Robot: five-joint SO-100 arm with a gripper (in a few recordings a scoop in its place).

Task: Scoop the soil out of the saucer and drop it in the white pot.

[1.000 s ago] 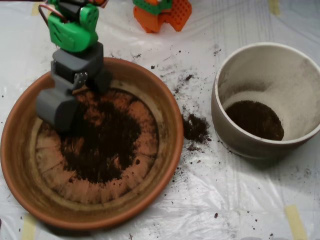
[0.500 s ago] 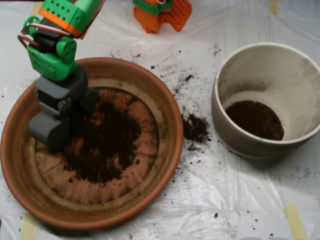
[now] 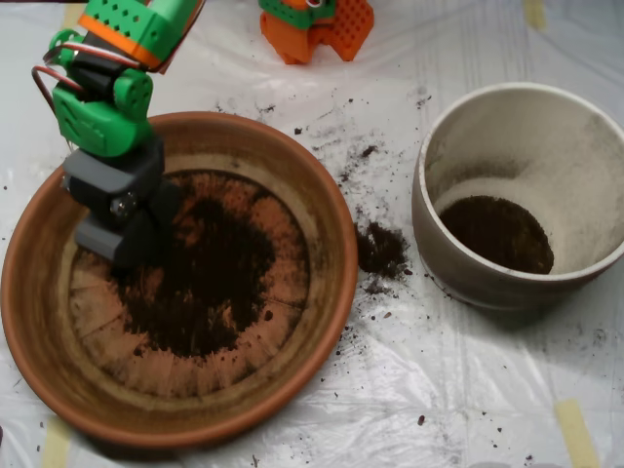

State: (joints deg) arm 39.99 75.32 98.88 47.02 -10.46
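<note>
Overhead view has my grey clamshell scoop (image 3: pixel 119 237), jaws nearly shut, at the left edge of the dark crumbly soil (image 3: pixel 205 278) in the wide terracotta saucer (image 3: pixel 327 210) near the worktop's left edge, so I should dig rightward and low along the floor

This looked like a hobby robotics bench rigged for a potting trial: clear plastic sheeting (image 3: pixel 458 390) covered the whole table, held by strips of pale tape (image 3: pixel 575 429) at five and one o'clock. An orange-and-green printed base (image 3: pixel 317 24) sat at twelve o'clock, and loose soil (image 3: pixel 380 249) littered the sheet.
</note>
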